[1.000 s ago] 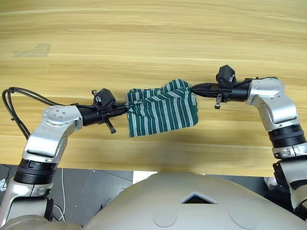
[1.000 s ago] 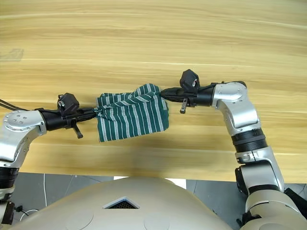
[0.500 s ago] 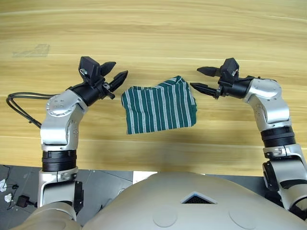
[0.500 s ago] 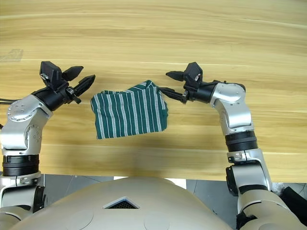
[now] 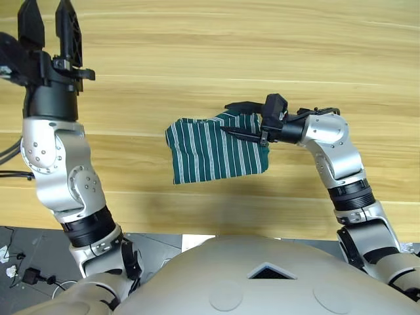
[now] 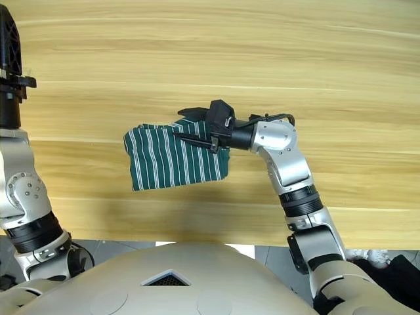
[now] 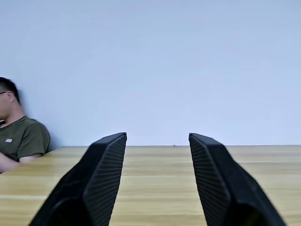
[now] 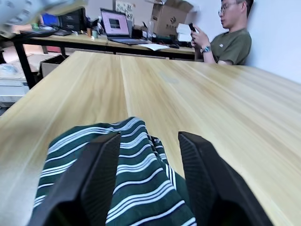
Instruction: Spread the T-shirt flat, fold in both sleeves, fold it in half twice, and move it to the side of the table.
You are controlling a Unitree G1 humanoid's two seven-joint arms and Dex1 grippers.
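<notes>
Wooden desk [image 5: 262,39] carries the folded T-shirt [image 5: 210,152], its corner between your closing right fingers [image 5: 241,105], left fingers [image 5: 68,26] released aloft; pinching one layer could unfold it when dragged.

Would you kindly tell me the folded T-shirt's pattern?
The T-shirt is dark green with white stripes, clearest in the left eye view.

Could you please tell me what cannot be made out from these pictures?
T-shirt: sleeves and lower layers, hidden under its own top layer in both eye views.
Right end effector: whether its lower finger touches the T-shirt; in the right wrist view its own fingers cover that spot.
Left end effector: fingertips cut off by the left eye view's top edge.
</notes>
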